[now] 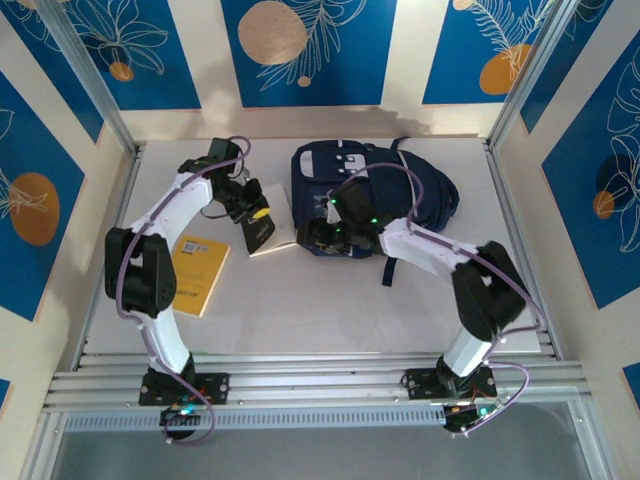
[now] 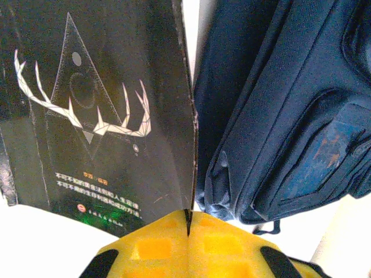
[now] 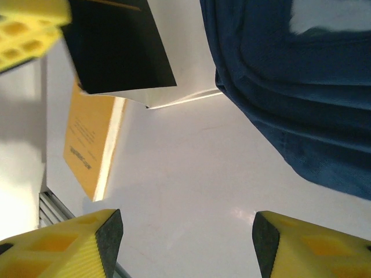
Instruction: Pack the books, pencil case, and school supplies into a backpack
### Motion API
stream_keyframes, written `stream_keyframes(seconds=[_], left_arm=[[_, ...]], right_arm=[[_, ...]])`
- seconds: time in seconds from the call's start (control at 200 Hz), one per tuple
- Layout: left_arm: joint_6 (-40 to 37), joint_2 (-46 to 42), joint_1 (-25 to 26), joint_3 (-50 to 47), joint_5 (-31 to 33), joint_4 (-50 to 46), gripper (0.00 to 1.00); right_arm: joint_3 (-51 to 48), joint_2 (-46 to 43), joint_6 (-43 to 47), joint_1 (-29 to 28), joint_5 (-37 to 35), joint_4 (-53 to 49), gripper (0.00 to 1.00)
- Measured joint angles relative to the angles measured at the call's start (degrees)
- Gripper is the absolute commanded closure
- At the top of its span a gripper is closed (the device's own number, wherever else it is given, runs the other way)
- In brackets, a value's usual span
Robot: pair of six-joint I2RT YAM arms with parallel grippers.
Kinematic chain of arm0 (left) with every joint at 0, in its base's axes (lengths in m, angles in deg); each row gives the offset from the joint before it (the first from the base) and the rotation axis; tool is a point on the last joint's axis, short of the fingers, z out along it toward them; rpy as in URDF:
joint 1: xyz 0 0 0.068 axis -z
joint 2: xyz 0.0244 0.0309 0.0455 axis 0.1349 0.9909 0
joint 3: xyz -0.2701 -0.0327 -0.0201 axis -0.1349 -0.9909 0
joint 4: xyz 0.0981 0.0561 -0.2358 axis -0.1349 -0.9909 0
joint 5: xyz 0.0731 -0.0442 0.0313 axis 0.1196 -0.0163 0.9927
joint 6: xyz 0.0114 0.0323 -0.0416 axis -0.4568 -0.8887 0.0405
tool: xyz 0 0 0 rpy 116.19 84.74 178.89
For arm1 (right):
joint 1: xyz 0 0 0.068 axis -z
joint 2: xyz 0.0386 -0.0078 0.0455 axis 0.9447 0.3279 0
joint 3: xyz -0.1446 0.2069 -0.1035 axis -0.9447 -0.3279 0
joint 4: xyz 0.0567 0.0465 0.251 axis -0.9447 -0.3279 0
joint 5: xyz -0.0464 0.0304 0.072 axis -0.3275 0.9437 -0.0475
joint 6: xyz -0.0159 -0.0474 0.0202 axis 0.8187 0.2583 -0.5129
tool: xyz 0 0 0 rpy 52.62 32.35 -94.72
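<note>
Packing looks to be at an early stage: the navy backpack (image 1: 425,195) lies flat at the upper centre-right of the top view, and 2 books are outside it. The black book (image 2: 98,116), with its white antler design, sits just left of the pack. The left gripper (image 2: 188,226) is clamped tight on the edge of its cover, and pale pages show below that cover from the right wrist. The yellow-orange book (image 1: 200,272) lies flat at centre-left, well apart from the pack and touched by nothing. The right gripper (image 3: 188,237) hovers at the pack's lower-left edge, fingers spread wide with only bare tabletop between them. By my reading the step in hand is carrying the black book to the bag. The orange one and the rest of the load would then follow. From above I cannot tell whether the pack's mouth is open or whether anything is already inside, since the right arm covers that side. The table (image 1: 330,310) is smooth, white and faintly glossy, with aluminium rails (image 1: 320,385) along its bottom edge. Cream walls close it in on 3 sides, hung with blue panels (image 1: 300,45) bearing white leaf outlines and orange discs.
</note>
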Motion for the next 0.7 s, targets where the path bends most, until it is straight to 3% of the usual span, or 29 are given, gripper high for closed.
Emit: stream_keyframes(seconds=[0.19,0.41,0.575,0.7], left_arm=[[0.0,-0.04,-0.37,-0.68,-0.79,0.5,1.0],[0.04,-0.59,-0.96,-2.14,-1.2,1.25,1.0],[0.42,-0.66,-1.16,-2.14,-1.4,1.25,1.0],[0.44,-0.66,-1.44,-2.14,-1.6,1.22,1.0]], right_arm=[[9.62,10.01,3.21,-3.23,0.02,1.97,0.31],[18.56,15.85,6.23,-4.46,-1.88,2.86,0.3],[21.94,19.76,7.69,-4.5,-2.75,2.91,0.39],[22.53,21.92,8.98,-4.66,-3.5,3.28,0.58]])
